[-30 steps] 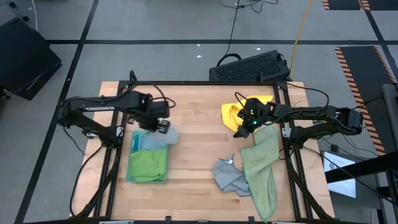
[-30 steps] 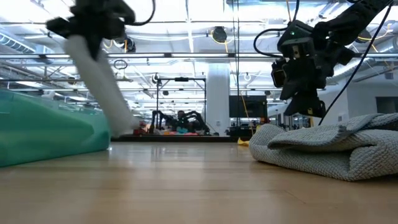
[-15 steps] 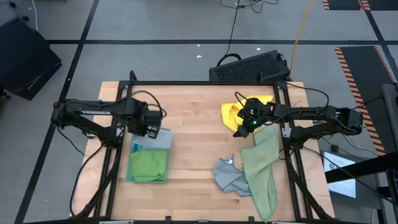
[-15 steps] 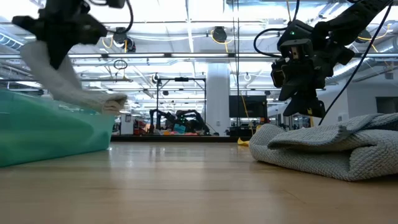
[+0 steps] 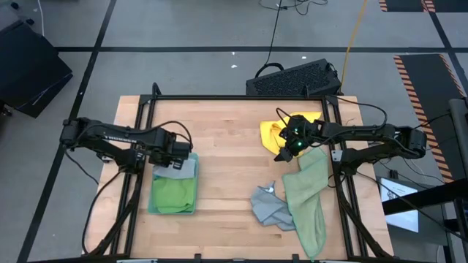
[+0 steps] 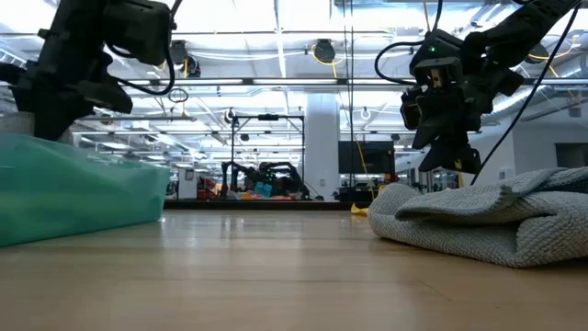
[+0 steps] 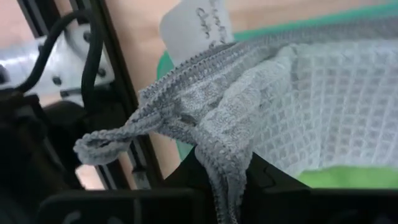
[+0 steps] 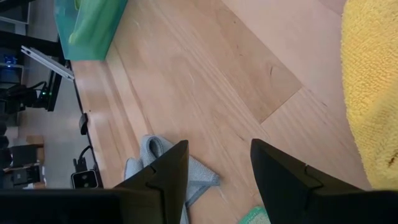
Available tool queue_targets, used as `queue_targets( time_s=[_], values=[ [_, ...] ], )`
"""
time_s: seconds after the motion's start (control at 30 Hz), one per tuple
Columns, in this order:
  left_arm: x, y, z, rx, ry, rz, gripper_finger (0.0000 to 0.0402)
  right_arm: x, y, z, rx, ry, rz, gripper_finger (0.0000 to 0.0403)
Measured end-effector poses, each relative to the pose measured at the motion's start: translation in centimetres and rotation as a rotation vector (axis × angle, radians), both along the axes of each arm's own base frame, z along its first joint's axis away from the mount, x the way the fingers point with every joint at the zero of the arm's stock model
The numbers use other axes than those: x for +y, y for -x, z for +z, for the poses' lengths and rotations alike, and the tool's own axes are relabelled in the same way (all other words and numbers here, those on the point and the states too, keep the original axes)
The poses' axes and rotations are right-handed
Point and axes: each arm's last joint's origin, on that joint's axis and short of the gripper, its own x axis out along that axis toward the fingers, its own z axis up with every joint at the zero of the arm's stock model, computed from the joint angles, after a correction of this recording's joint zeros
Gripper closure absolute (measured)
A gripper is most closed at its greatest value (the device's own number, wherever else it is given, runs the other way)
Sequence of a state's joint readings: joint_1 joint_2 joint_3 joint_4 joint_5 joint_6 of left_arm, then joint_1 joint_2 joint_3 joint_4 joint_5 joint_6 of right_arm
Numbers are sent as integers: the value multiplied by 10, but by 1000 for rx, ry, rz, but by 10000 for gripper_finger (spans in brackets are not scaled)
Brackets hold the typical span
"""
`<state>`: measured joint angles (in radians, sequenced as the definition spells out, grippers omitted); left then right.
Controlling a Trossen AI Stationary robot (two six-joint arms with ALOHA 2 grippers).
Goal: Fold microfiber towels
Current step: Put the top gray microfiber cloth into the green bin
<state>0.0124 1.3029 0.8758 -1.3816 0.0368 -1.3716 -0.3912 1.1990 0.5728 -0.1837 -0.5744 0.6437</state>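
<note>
My left gripper is at the table's left, shut on a pale grey-blue towel. The towel lies in the far part of a teal plastic bin with a folded bright green towel in it. In the low view the bin shows as a translucent teal container under that gripper. My right gripper hangs open over bare wood, next to a crumpled yellow towel. A sage green towel and a grey towel lie loose at the near right. My left gripper pinches a bunched edge of the pale towel between its two fingers, several layers gathered together. The fingers point steeply down from above. The rest of the towel spreads out in the bin beside the green towel.
A black frame rail runs along the table's left side close to the left gripper, and another along the right. A white label sticks out from the towel. The table's middle is bare wood.
My left gripper has gone down and toward the table's left edge, tipping steeper. The pale towel, which hung slanting below it, now lies in the bin's far part. My right gripper has kept still.
</note>
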Motion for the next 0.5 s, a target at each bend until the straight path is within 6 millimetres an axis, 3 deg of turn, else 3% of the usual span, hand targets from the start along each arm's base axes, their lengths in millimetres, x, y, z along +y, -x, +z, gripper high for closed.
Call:
queue_targets(
  time_s=[0.1, 0.37, 0.5],
  values=[
    [1, -1, -1, -10, -48, 16, 346, 0, 0, 0, -1, -1, 1, 239],
    [3, 1, 0, 2, -13, 22, 231, 0, 0, 0, -1, -2, 1, 239],
    [5, 3, 17, -8, 51, -4, 203, 0, 0, 0, 0, -2, 2, 239]
  ],
)
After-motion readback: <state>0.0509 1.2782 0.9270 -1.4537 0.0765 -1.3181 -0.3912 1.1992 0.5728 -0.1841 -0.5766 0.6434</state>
